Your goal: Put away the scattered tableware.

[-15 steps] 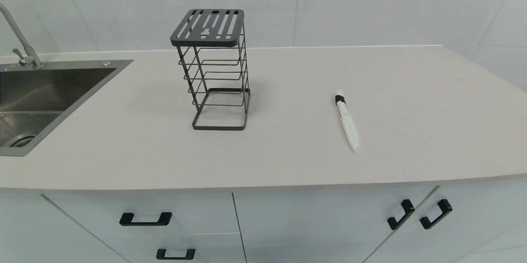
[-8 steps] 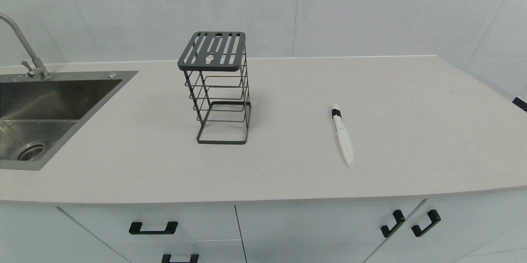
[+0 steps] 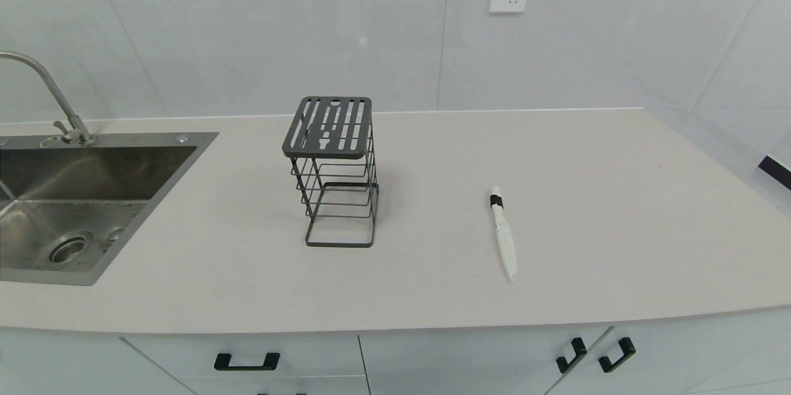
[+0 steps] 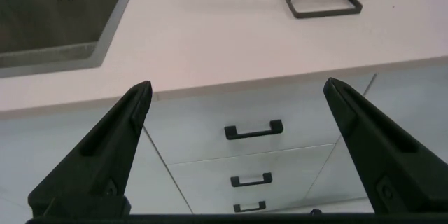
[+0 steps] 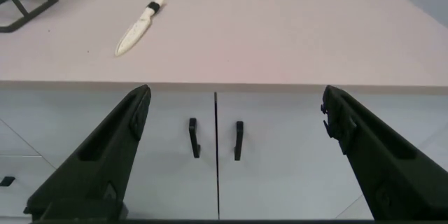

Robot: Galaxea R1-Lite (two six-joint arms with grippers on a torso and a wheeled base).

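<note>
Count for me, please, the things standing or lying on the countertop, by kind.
White knife: 1
Dark wire rack: 1
Total: 2

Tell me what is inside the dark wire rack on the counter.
Through the open sides of the wire rack only countertop shows inside its base frame. Its slotted top plate hides the space just beneath. The white knife lies outside.
</note>
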